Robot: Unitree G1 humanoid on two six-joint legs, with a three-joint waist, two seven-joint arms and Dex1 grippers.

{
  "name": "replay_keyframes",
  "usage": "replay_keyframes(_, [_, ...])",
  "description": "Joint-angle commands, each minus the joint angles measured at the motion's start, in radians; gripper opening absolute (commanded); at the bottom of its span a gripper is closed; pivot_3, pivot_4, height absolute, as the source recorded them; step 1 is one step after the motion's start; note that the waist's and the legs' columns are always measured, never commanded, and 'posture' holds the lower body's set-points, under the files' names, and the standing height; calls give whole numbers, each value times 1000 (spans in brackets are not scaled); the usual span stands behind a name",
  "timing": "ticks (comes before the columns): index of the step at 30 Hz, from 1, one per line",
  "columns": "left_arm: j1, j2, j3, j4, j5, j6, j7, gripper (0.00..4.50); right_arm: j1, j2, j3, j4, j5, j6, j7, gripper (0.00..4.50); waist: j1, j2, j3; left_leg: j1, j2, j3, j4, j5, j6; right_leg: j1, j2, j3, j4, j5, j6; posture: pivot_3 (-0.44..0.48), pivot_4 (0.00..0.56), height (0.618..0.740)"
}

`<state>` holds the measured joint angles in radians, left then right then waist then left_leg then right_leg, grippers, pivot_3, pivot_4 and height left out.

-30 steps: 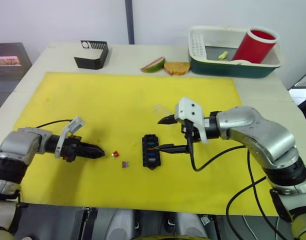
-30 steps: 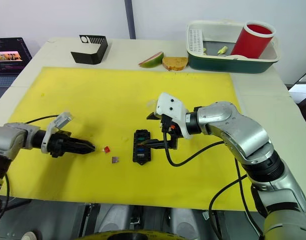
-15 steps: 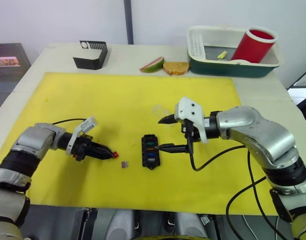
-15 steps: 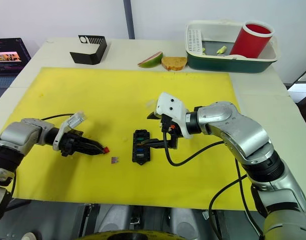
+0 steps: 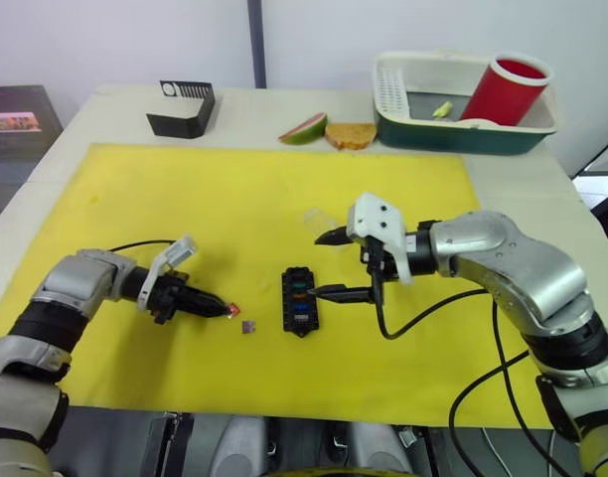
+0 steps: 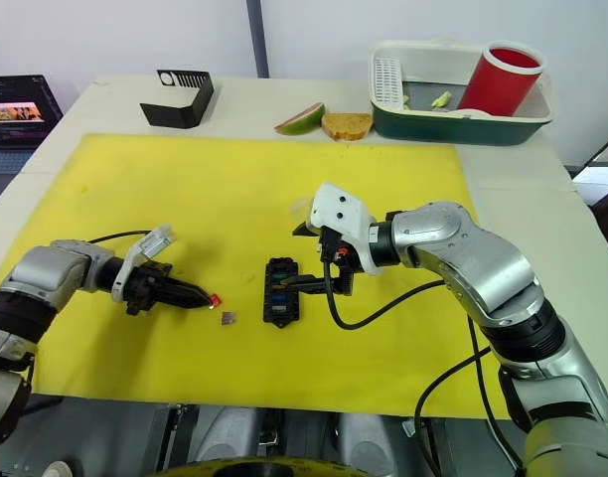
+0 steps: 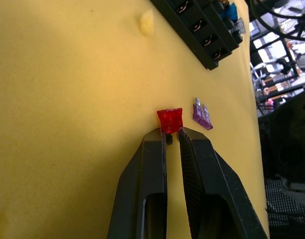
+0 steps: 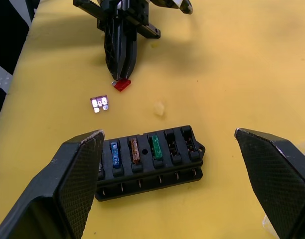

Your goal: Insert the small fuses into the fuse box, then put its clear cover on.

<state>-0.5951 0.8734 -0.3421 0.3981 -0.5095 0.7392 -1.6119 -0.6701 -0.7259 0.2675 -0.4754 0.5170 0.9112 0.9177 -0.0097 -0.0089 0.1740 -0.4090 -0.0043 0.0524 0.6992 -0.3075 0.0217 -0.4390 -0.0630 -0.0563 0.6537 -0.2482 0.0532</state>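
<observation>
Currently the red fuse (image 7: 170, 119) is pinched by its blade in the nearly closed left claw (image 7: 172, 137), near the fuse box (image 5: 301, 300). The right claw (image 8: 170, 169), spread wide and empty, brackets the box; the blades should be aligned squarely over a vacant slot.

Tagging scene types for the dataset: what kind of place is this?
Probably a lab or test tabletop staged for manipulation practice: a yellow mat holding a fuse box and loose fuses, alongside unrelated props such as a dish tub with a red cup and a bread slice.
</observation>
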Motion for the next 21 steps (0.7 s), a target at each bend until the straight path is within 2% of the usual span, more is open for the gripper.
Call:
replay_keyframes(1, [16,-21,30,2,13,21,4,550,-9,1,-3,-28,-3,-9,2,4500,1,0,0,0,0,0,0,0,0,0,0,0,0,0,0,0,150,740])
replay_keyframes(11, [64,-44,57,-19,50,24,5,550,-15,0,4,-25,-11,-13,7,4500,0,0,0,0,0,0,0,0,0,0,0,0,0,0,0,0,150,740])
replay_keyframes(13, [67,-49,64,-22,52,27,10,23,-16,0,5,-24,-13,-15,8,4500,0,0,0,0,0,0,0,0,0,0,0,0,0,0,0,0,150,740])
replay_keyframes(21, [77,-60,94,-29,60,34,20,11,-18,2,4,-23,-16,-13,11,4500,1,0,0,0,0,0,0,0,0,1,0,0,0,0,0,0,150,740])
